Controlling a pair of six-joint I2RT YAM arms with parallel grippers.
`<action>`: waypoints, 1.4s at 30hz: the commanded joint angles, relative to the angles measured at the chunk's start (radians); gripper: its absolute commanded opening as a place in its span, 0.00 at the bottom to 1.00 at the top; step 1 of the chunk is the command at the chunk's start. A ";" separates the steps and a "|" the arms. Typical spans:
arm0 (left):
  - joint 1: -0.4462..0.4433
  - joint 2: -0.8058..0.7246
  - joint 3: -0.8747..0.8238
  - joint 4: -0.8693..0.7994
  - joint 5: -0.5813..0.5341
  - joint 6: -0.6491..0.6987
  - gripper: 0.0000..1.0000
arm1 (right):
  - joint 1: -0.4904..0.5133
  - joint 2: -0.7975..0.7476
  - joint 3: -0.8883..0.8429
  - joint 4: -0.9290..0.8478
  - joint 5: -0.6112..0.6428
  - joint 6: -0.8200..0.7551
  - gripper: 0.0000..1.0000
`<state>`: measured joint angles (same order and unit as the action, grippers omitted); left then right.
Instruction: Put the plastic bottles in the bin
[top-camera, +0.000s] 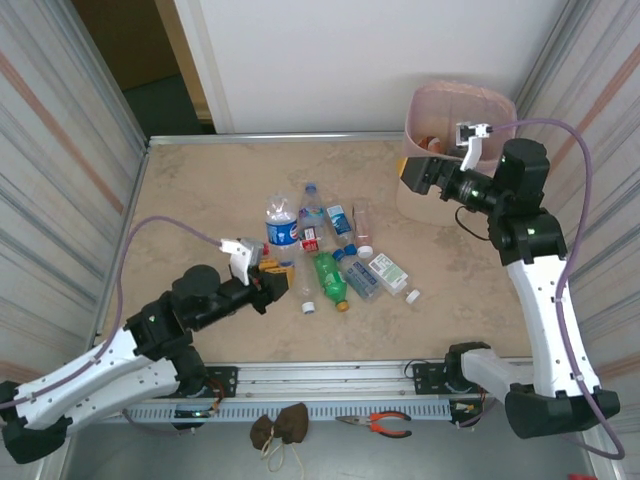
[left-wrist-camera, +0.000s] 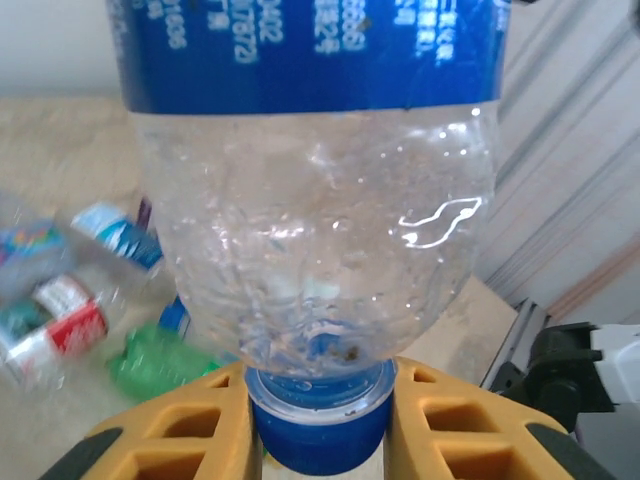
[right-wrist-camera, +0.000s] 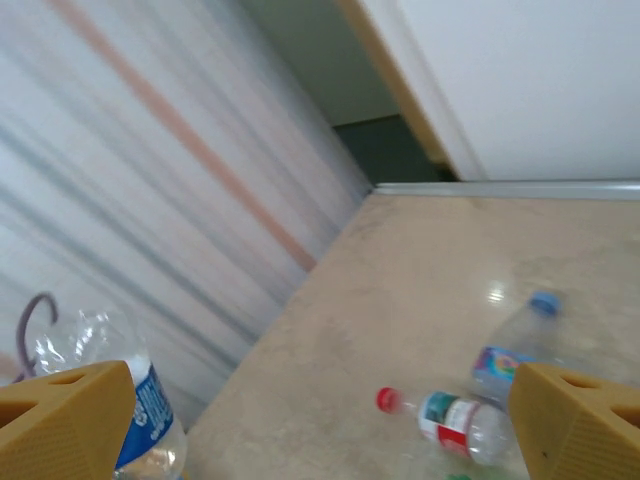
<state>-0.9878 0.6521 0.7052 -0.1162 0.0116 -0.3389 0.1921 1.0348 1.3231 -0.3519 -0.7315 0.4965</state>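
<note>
Left claw gripping bottle by cap, right claw agape beside bin

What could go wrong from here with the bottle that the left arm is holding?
1. The left gripper pinches the blue-labelled bottle only at its blue cap, so the bottle may swing or slip out in transit.
2. The bin stands at the far right with the open right gripper close by it; the arms may collide there.
3. A low carry may knock the green bottle lying between.
</note>
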 joint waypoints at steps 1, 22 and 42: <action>0.007 0.062 0.114 0.103 0.144 0.179 0.21 | 0.072 -0.031 -0.001 0.136 -0.069 -0.045 0.96; 0.006 0.312 0.354 0.238 0.671 0.286 0.12 | 0.535 -0.078 0.067 0.170 -0.240 -0.388 0.95; 0.007 0.316 0.353 0.232 0.644 0.298 0.13 | 0.604 -0.051 0.112 0.126 -0.200 -0.414 0.59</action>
<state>-0.9878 0.9672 1.0286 0.1009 0.6872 -0.0551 0.7815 0.9890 1.3991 -0.2062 -0.9203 0.1101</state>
